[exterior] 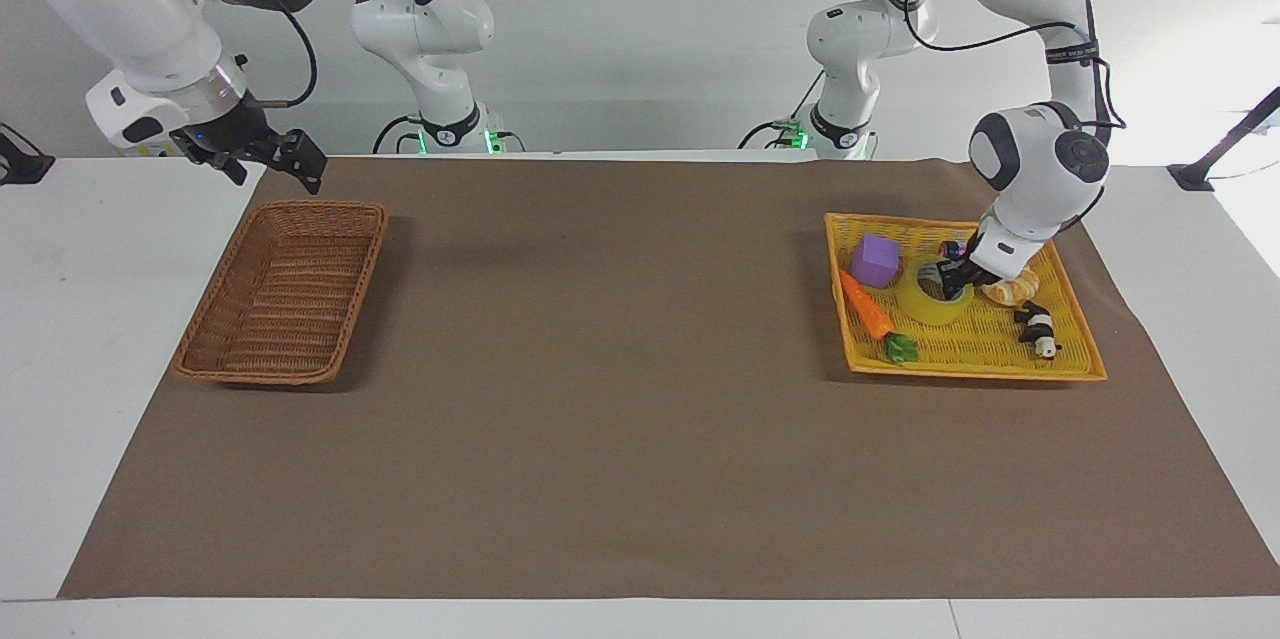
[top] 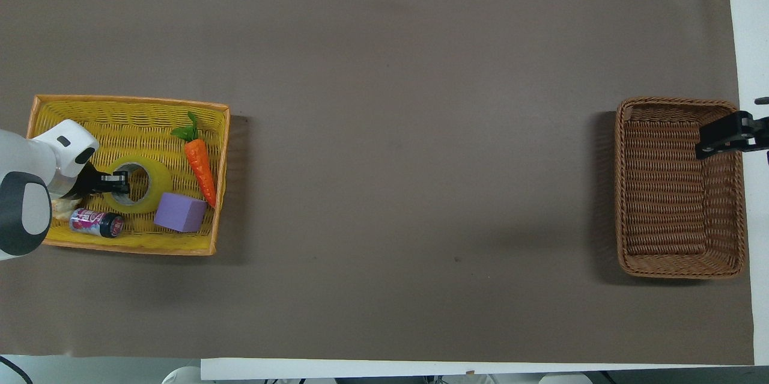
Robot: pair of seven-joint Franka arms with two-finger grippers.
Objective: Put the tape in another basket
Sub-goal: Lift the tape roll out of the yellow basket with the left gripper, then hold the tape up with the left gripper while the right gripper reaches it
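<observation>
The left hand (exterior: 955, 276) pinches the wall of the light, stiff, smooth roll of translucent yellow packing tape (exterior: 932, 300), the soundest hold; the waiting right hand (exterior: 262, 155) beside the brown wicker basket (exterior: 285, 291) is open.

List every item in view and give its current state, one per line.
tape: tilted in the yellow basket, gripped at its rim.
left pincer: shut on the tape's wall.
right pincer: waiting over the wicker basket's rim.
wicker basket: holds nothing.
yellow basket: holds all the items.
carrot: lying flat.
purple block: resting beside the tape.
can: on its side.
</observation>
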